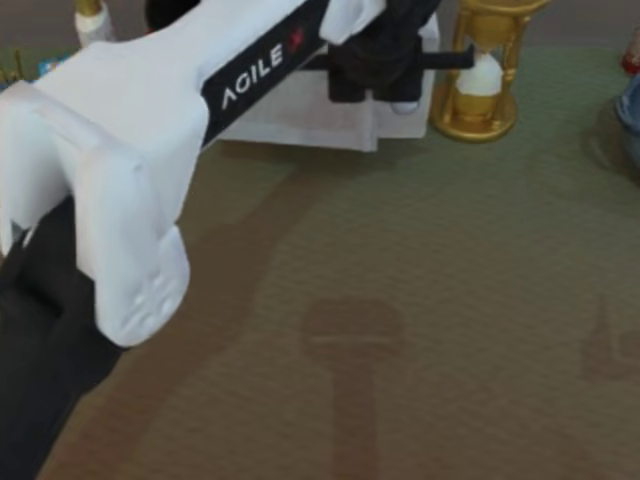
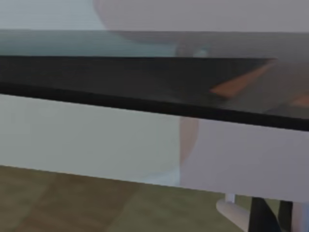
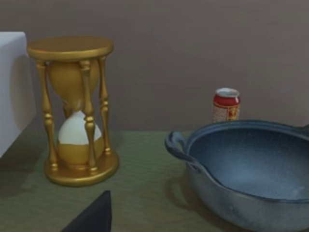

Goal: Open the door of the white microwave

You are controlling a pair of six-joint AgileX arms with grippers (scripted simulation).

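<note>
At the worktop's far edge, the left gripper (image 1: 385, 60) is up against the white microwave (image 1: 300, 110), working its door (image 2: 96, 140); jaws' state unclear. Next, swing it outward.

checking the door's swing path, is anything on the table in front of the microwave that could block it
Nothing visible does: the table in front of the white microwave is bare. The gold hourglass stands beside it on the right, off the front. The left gripper is already at the microwave's front.
</note>
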